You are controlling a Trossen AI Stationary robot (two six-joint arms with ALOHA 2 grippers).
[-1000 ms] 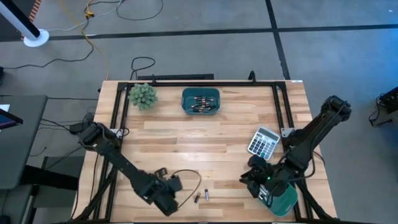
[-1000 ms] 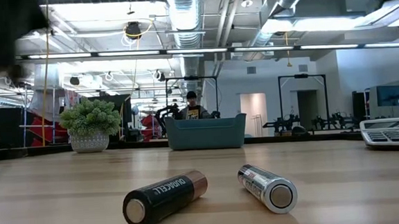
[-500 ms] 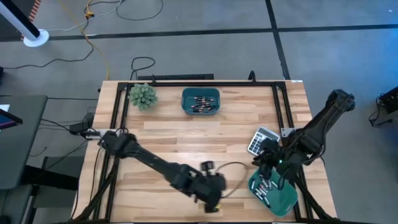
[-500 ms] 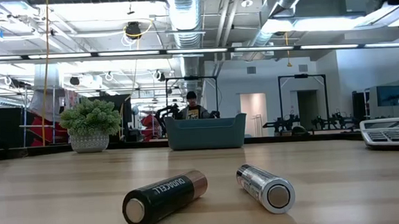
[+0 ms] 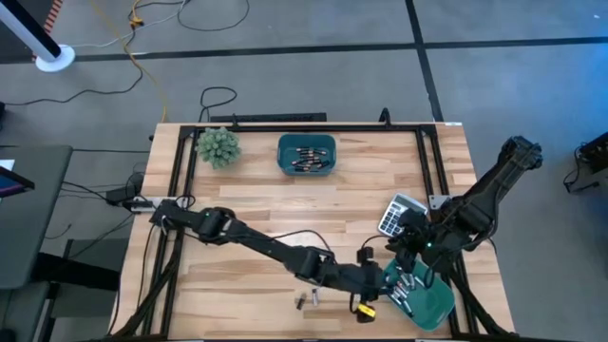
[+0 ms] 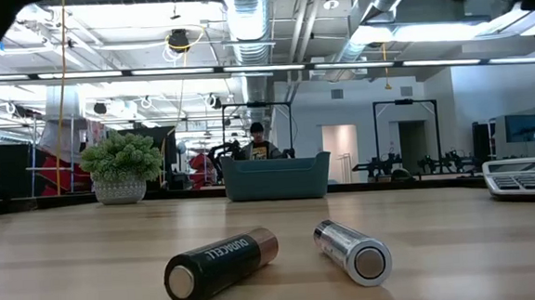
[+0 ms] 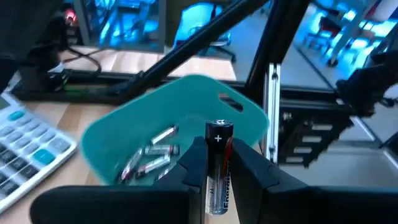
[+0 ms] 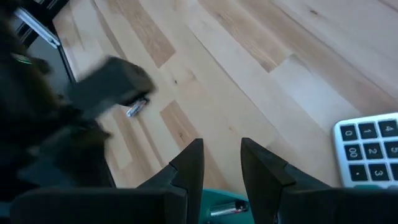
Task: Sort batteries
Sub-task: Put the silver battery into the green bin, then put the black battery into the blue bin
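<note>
My left gripper (image 5: 377,276) reaches across the table's near side and is shut on a battery (image 7: 219,163), just left of the near-right teal bin (image 5: 439,308). That bin (image 7: 186,106) holds several batteries (image 7: 151,157). My right gripper (image 5: 408,253) hovers open over the bin's far-left rim, its fingers (image 8: 189,165) empty. Two loose batteries lie on their sides on the wood near the front edge: a dark one (image 6: 221,264) and a silvery one (image 6: 353,250), also seen from above (image 5: 307,300). A second teal bin (image 5: 307,154) with batteries stands at the far edge. My left gripper pinches the battery's long sides (image 7: 217,177) between its two fingers. The battery lies along the fingers, its plus end (image 7: 218,132) sticking out past the fingertips. The fingers come nearly level from the table's left. The battery is lifted clear of the table, before the bin.
A grey-white calculator (image 5: 400,215) lies just beyond the near-right bin. A small potted plant (image 5: 218,145) stands at the far left. A black frame rail (image 5: 180,171) runs around the tabletop. The middle of the wooden table (image 5: 304,209) is bare.
My left gripper has swung from the near-left part of the table toward the right edge, past the two loose batteries, up to the near-right bin, staying shut. My right gripper has drawn back from over that bin toward the far edge, uncovering it.
</note>
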